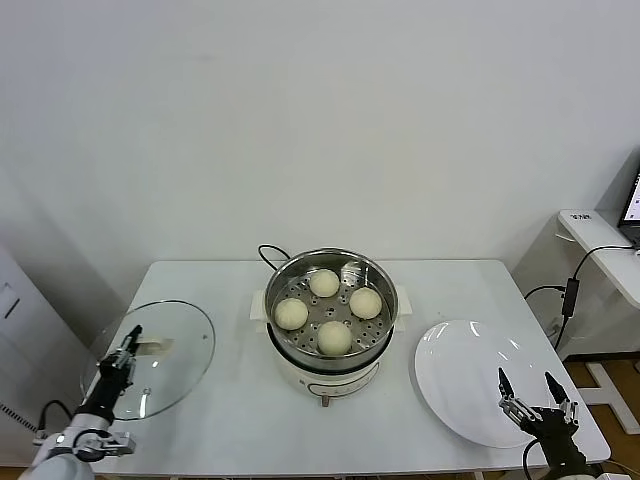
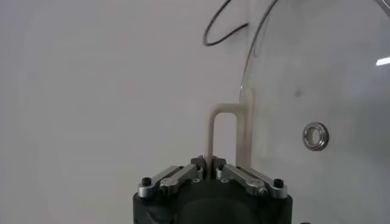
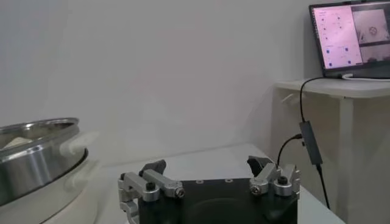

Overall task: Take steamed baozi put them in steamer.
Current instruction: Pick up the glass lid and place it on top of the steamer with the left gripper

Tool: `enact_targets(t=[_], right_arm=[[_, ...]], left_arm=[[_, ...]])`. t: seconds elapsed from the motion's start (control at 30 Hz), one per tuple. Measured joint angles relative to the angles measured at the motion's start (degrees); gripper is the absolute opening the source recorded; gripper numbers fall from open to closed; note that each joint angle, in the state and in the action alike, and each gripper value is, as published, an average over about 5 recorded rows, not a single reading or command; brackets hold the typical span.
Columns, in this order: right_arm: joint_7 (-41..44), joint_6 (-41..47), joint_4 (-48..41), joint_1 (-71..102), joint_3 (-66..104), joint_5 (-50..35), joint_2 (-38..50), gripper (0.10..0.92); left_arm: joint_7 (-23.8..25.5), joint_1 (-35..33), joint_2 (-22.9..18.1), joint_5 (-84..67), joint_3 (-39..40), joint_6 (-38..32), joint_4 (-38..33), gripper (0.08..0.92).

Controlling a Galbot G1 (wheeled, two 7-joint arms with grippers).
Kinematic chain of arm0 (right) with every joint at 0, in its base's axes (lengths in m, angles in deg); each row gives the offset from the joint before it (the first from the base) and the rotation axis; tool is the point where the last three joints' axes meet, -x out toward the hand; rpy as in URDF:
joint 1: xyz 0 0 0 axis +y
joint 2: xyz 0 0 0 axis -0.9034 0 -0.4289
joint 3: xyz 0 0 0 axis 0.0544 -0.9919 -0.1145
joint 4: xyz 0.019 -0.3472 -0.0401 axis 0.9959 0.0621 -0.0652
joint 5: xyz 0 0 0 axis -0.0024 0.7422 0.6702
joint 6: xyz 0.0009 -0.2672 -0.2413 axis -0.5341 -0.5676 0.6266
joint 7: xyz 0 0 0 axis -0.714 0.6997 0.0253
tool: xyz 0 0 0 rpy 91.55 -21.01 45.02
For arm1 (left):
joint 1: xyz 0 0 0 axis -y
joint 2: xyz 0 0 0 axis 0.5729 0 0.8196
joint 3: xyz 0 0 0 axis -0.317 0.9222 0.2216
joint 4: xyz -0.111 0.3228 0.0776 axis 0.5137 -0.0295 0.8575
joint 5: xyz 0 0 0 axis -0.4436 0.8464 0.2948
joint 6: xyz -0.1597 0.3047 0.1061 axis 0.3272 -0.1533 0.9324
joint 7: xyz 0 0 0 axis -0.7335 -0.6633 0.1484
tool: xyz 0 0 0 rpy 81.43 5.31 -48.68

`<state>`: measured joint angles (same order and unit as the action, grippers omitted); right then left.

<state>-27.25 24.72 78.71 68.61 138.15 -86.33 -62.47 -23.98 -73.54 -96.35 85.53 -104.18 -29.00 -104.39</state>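
Four steamed baozi (image 1: 322, 311) sit in the steamer (image 1: 385, 283). My left gripper (image 2: 210, 163) is clamped on the glass lid's handle (image 2: 229, 131), presumably for covering; right gripper (image 1: 536, 393) spread wide, idle over the plate (image 1: 450, 365).

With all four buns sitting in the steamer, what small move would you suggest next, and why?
Probably lift the glass lid toward the steamer: the left pincer is shut on its handle, all four buns are inside, and the plate is empty.
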Motion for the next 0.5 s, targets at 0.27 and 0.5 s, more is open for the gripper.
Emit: enact_targets(t=[0.27, 0.5], right_arm=[[1.5, 1.1, -0.3, -0.7, -0.2, -0.6, 1.7, 0.823], [4.4, 1.3, -2.1, -1.1, 0.3, -0.2, 2.5, 0.823]], left_arm=[[6.8, -2.4, 5.8, -10.5, 1.6, 8.5, -9.9, 0.126], [12.3, -2.2, 11.2, -17.0, 9.5, 22.9, -20.5, 0.126]])
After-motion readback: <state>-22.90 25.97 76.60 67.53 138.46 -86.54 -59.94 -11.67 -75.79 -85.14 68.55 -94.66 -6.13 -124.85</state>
